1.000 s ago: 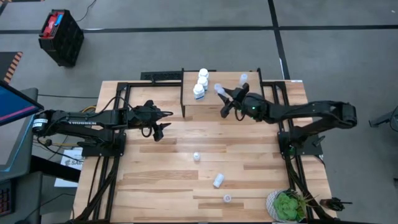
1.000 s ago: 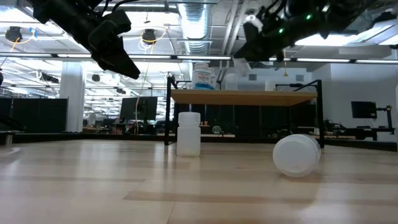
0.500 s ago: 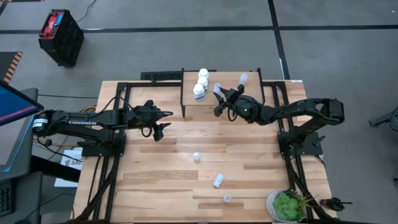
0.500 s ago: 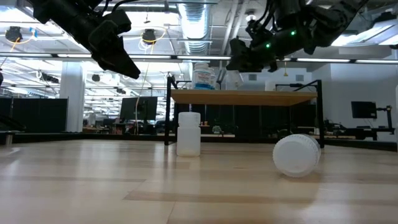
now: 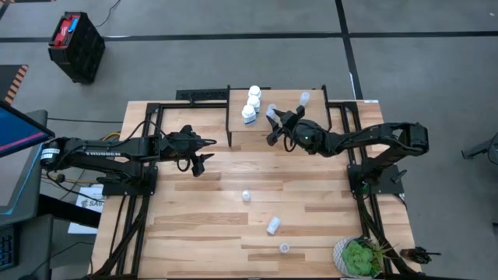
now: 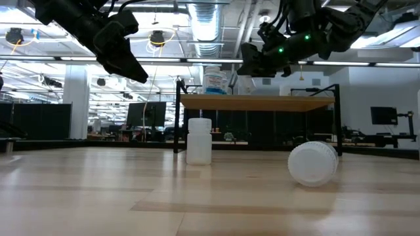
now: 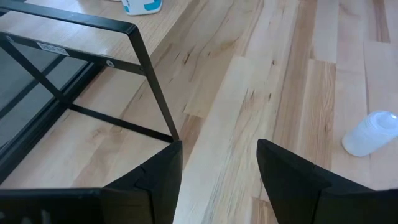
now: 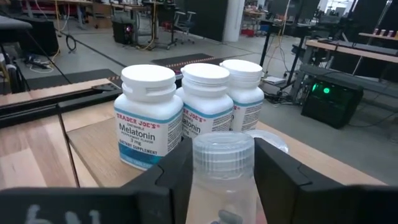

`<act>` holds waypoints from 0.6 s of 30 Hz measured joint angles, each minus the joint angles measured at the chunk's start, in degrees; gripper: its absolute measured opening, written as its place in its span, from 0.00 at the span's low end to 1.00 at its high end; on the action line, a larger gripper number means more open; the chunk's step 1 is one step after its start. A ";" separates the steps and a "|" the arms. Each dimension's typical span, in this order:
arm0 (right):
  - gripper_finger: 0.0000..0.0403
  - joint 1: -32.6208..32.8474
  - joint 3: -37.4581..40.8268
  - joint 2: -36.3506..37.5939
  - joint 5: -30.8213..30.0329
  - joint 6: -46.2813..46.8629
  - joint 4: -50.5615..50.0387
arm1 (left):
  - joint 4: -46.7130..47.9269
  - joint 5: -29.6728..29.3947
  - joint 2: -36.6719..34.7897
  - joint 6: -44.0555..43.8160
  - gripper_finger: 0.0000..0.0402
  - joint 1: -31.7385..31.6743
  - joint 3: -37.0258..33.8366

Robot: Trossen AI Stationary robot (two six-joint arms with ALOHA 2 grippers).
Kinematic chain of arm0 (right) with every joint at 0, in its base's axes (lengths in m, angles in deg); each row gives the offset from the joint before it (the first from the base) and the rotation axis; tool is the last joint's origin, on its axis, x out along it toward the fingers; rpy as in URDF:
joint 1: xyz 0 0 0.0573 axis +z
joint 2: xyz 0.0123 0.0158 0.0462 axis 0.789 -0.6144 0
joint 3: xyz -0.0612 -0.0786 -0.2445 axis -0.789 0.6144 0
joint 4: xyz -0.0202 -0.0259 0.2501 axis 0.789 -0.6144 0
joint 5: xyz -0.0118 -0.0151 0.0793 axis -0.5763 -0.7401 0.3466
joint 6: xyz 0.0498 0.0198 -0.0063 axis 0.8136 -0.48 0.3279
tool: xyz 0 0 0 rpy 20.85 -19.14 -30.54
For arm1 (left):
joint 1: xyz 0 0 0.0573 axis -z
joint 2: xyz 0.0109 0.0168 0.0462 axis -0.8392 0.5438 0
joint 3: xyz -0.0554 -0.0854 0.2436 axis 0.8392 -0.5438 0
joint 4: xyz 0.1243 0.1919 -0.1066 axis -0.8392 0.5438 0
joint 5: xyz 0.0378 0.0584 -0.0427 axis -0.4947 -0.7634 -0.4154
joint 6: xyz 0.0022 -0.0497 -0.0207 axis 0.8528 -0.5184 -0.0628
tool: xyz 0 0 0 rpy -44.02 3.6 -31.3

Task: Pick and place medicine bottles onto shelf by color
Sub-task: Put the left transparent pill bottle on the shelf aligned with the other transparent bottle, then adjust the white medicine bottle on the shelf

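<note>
Up close, right gripper [image 8: 217, 180] fingers open around clear bottle [image 8: 222, 171], "Trader Joe's Melatonin" bottles [image 8: 149, 118] behind, left gripper [image 7: 214, 177] fingers apart.

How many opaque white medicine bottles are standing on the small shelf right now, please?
3: opaque white labelled bottles in a row near the wooden-topped, black-legged shelf's left edge. None appears hidden.

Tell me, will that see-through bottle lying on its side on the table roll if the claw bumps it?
Probably. The translucent round plastic bottle lies on its side on the slatted wooden table, so a sideways nudge would likely roll it. It looks nearly empty, so probably light and easily knocked away.
</note>
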 joint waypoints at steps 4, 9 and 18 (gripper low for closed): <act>0.45 -0.02 0.00 0.00 0.00 -0.33 0.00 | 0.00 0.02 0.00 -0.09 0.48 0.00 0.00; 0.51 -0.01 0.00 0.00 0.00 -1.58 -0.02 | 0.00 0.06 0.00 -0.39 0.48 0.00 0.00; 0.59 -0.42 0.00 0.10 0.02 -1.73 0.15 | 0.00 0.06 0.00 -0.44 0.48 0.00 0.00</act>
